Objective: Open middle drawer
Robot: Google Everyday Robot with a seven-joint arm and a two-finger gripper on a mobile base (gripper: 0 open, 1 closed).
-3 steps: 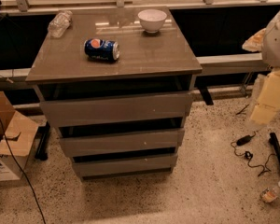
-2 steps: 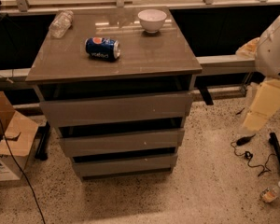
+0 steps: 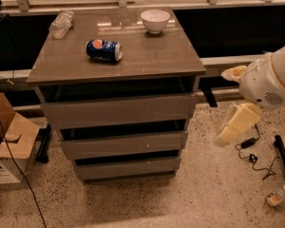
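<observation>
Gripper [image 3: 230, 132]: cream-coloured, hung low off the white arm, well apart from the cabinet; whether it is parted or closed cannot be told. Nothing is seen held.

Middle drawer [image 3: 123, 144]: found left of the gripper at about its level, between the top and bottom fronts, untouched.

Blue can [image 3: 103, 50], white bowl [image 3: 155, 20], plastic bottle [image 3: 61, 24]: set on the cabinet top, up and left of the gripper.

Closed middle drawer [image 3: 123, 144], left of tool [image 3: 233, 128]
</observation>
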